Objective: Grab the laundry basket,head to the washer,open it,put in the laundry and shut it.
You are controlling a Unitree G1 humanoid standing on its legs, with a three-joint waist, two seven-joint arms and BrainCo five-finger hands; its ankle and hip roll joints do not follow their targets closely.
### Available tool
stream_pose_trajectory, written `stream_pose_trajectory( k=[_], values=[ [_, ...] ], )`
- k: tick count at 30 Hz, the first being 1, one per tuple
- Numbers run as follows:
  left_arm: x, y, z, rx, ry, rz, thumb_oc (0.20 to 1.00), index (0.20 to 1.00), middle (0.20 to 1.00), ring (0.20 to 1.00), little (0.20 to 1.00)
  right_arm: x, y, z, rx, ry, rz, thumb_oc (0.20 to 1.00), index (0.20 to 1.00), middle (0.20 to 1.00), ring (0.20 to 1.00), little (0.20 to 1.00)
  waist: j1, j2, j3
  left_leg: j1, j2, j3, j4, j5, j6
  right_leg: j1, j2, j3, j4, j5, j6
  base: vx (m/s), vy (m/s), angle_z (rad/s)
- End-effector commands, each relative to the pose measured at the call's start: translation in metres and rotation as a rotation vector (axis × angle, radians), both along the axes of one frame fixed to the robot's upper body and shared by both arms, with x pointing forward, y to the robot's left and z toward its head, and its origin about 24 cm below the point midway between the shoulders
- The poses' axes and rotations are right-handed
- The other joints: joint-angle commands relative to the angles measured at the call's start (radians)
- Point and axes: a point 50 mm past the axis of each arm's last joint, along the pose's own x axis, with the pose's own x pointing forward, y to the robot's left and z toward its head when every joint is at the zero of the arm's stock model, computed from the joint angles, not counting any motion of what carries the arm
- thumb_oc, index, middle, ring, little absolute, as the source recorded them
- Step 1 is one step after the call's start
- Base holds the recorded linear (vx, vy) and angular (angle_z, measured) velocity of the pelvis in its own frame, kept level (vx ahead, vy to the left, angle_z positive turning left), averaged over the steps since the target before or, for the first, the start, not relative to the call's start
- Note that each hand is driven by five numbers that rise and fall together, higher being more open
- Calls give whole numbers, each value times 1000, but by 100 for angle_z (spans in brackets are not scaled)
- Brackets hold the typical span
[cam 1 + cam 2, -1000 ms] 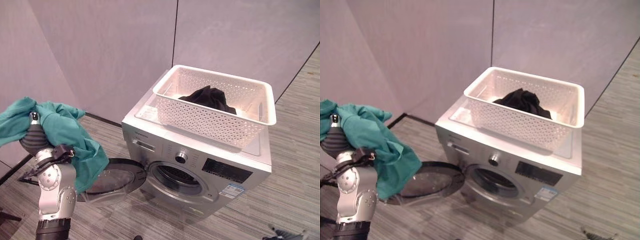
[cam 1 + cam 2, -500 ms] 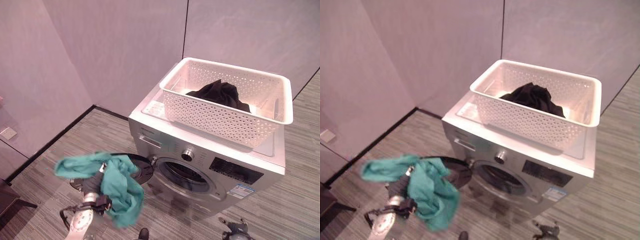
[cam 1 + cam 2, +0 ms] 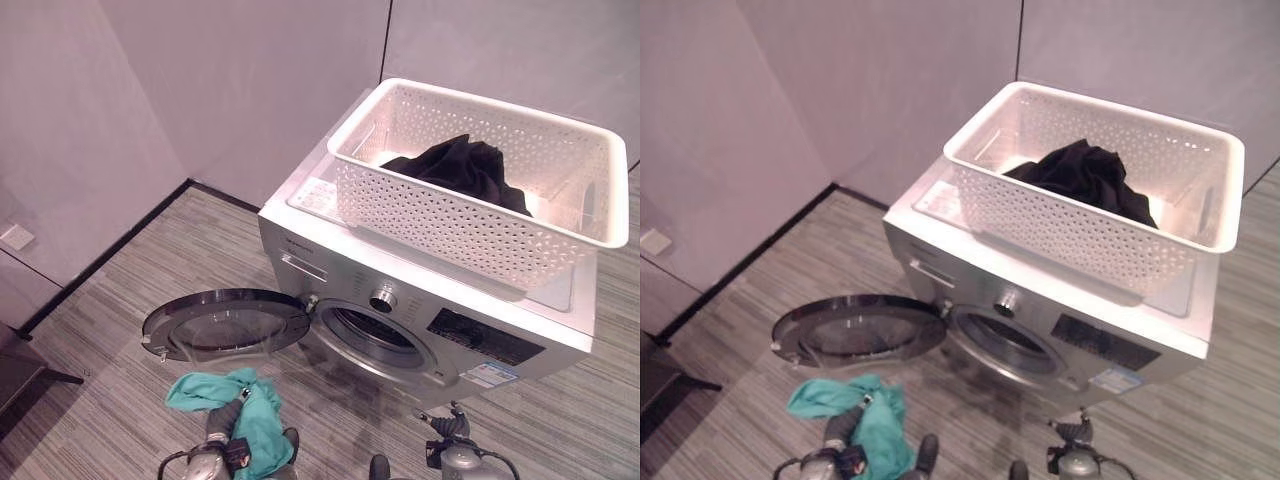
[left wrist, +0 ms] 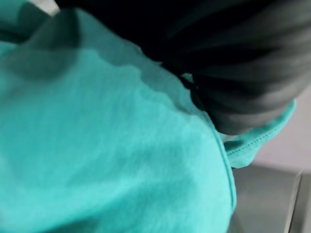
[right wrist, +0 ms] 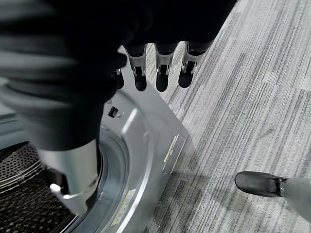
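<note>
A white perforated laundry basket (image 3: 450, 225) stands on top of the silver washer (image 3: 300, 245), with a black garment (image 3: 465, 170) lying in it. The washer's round door (image 3: 225, 325) is swung open to the left, and the drum opening (image 3: 375, 335) shows. A teal garment (image 3: 240, 410) is draped over my left hand (image 3: 222, 425), low above the floor in front of the open door. The cloth (image 4: 107, 160) hides that hand's fingers. My right hand (image 5: 163, 68) hangs open and holds nothing, low beside the washer's front (image 5: 146, 145).
Grey wall panels stand behind and to the left of the washer, with a wall socket (image 3: 15, 237) low on the left. A dark piece of furniture (image 3: 20, 375) sits at the left edge. Striped grey carpet (image 3: 120, 300) lies around the washer.
The camera has shifted. My left arm came down from high on the left to low in front of the open door, carrying the teal garment. My right hand has come into view.
</note>
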Motion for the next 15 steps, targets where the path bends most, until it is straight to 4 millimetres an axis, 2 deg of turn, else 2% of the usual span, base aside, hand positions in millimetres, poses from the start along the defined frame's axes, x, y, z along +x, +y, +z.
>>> stream_pose_trajectory(
  k=[1,3,4,5,6,8,13,14,15],
  values=[
    [40,-10,29,-52,-175,45,200,200,200,200,200,32,-1,20,-40,-130,18,1000,1000,1000,1000,1000,-8,-35,75,86,25,95,9,-147,52,-102,-71,7,4,0,22,-130,-31,-1],
    [47,-15,31,-65,-186,53,200,200,200,200,200,37,1,23,-41,-147,18,1000,1000,1000,1000,1000,-13,-40,90,68,25,98,9,-140,51,-121,-70,9,4,7,22,-126,-26,-3],
    [61,-25,37,-109,-203,83,200,200,200,200,200,49,7,29,-37,-183,13,1000,1000,1000,1000,1000,-20,-49,119,33,24,97,11,-130,50,-154,-69,12,4,18,20,-100,-18,-4],
    [61,-25,37,-109,-203,83,200,200,200,200,200,49,7,29,-37,-184,13,1000,1000,1000,1000,1000,-20,-49,118,31,24,97,12,-129,50,-156,-69,12,4,18,20,-213,-41,0],
    [77,-35,46,-144,-234,101,200,200,200,200,200,66,15,40,-36,-237,21,1000,1000,1000,1000,1000,-26,-60,151,-12,22,99,18,-118,48,-195,-68,14,11,28,18,-148,-35,1],
    [91,-46,54,-161,-255,99,200,200,200,200,200,78,25,46,-39,-264,47,1000,1000,1000,1000,1000,-29,-70,177,-49,20,99,26,-110,46,-230,-67,16,19,34,16,-159,-41,-3],
    [135,-71,90,-198,-350,112,200,200,200,200,200,110,59,66,-52,-331,148,1000,1000,1000,1000,1000,-40,-93,228,-164,23,106,43,-83,34,-331,-75,20,26,58,16,-94,-47,-6],
    [135,-71,91,-198,-351,112,200,200,200,200,200,111,59,66,-52,-332,148,1000,1000,1000,1000,1000,-40,-93,228,-166,23,106,44,-83,34,-333,-75,20,27,58,16,-58,-41,-11],
    [149,-81,103,-217,-367,123,200,200,200,200,200,117,72,69,-63,-332,189,1000,1000,1000,1000,1000,-44,-98,242,-195,28,112,42,-74,29,-363,-77,19,20,65,20,-52,-37,-7]
  ],
)
